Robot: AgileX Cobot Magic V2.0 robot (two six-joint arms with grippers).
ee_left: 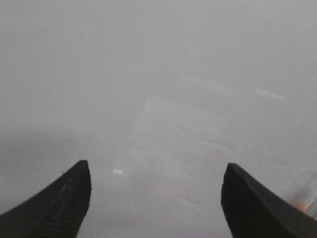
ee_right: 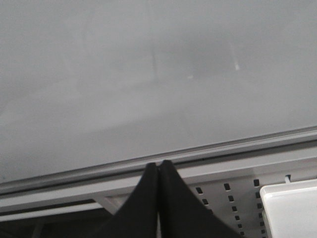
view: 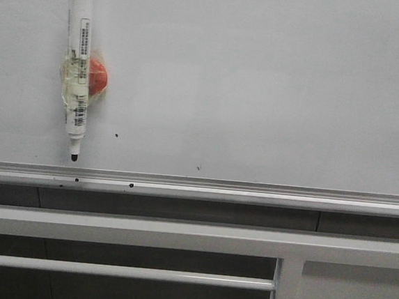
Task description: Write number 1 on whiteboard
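Marker pen point(view: 78, 62) label: barcode and small print, too blurred to read.

dim, flat light | left wrist view blurred | soft glare on whiteboard point(view: 261, 78)

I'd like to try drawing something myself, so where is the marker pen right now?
In the front view the marker pen sits upright at the upper left of the whiteboard, tip down just above the silver rail, with an orange blob taped beside it.
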